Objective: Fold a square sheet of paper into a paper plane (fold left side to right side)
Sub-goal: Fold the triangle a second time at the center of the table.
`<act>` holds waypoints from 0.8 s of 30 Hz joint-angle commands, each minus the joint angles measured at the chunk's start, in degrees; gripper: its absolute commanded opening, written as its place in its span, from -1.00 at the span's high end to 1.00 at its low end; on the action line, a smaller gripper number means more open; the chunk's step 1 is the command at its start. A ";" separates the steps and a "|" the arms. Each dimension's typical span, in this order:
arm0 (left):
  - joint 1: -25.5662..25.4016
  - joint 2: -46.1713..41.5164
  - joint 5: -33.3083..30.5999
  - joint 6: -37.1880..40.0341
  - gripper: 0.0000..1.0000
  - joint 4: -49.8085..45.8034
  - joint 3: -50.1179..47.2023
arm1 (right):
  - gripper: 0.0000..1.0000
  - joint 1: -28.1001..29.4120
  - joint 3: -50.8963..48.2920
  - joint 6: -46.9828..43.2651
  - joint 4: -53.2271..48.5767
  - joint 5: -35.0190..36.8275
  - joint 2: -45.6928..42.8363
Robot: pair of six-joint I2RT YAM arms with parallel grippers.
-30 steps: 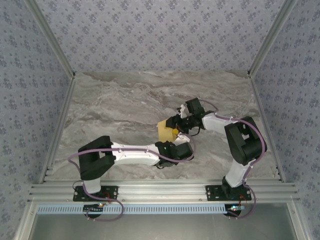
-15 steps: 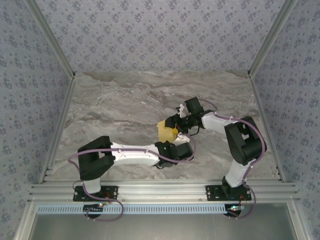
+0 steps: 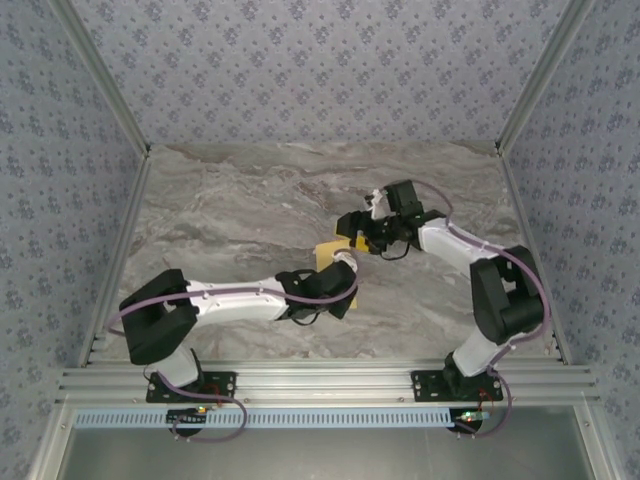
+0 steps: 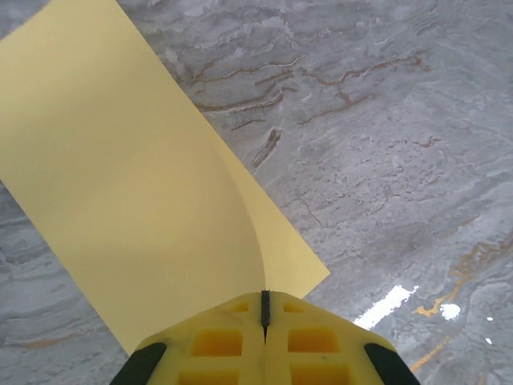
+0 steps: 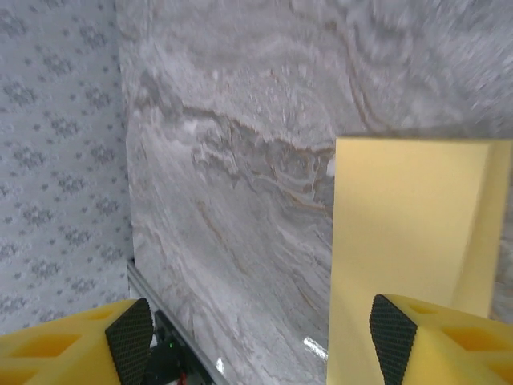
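The left gripper pinches the thin yellow-orange square sheet of paper; the right gripper gapes wide beside it. The pinched edge should cross slowly, meeting the opposite edge squarely.

My top camera looks down from high behind me across the whole table. My two wrist cameras sit close over the paper, which all three views share.

Left arm was stretched forward-right, left gripper pinched tight on the square sheet of paper; right arm was bent inward, right gripper stood spread wide
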 commanded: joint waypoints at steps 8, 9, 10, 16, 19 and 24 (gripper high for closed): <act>9.02 -5.93 16.70 -2.22 1.00 7.07 -5.98 | -0.24 -1.39 -11.90 -9.26 -4.87 6.89 -14.53; 9.91 -6.12 18.12 -1.95 1.00 7.08 -6.35 | -0.17 -1.03 -13.86 -8.84 -3.84 6.92 -15.51; 10.75 -6.42 19.04 -1.87 1.00 7.08 -6.64 | -0.10 -0.46 -15.53 -8.43 -3.01 7.10 -16.18; 14.98 -7.10 22.71 -0.64 1.00 7.29 -8.40 | 0.45 5.22 -24.75 -3.92 4.04 9.68 -17.71; 16.41 -7.03 23.09 0.06 1.00 6.90 -8.68 | 0.68 8.80 -26.07 -3.10 4.07 13.64 -16.43; 17.64 -6.44 23.30 1.26 1.00 6.28 -8.60 | 0.75 12.13 -25.39 -3.04 2.30 17.20 -12.71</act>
